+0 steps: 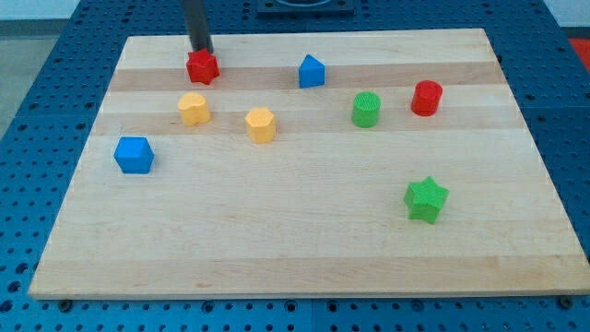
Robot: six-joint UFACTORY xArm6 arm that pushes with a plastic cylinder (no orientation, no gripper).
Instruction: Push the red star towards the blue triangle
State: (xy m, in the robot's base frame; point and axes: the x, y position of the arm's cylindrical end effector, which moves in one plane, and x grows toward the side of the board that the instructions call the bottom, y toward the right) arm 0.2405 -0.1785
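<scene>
Red star (202, 67) sits with my tip (202, 51) touching at its twelve o'clock, holding nothing; blue triangle (312, 71) lies at three o'clock, so pushing from here risks sending it downward instead.

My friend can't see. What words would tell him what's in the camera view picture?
My tip sits just above the red star near the wooden board's top left, with the blue triangle to its right. Other blocks are scattered about: two yellow, two green, another red and a blue cube.
</scene>
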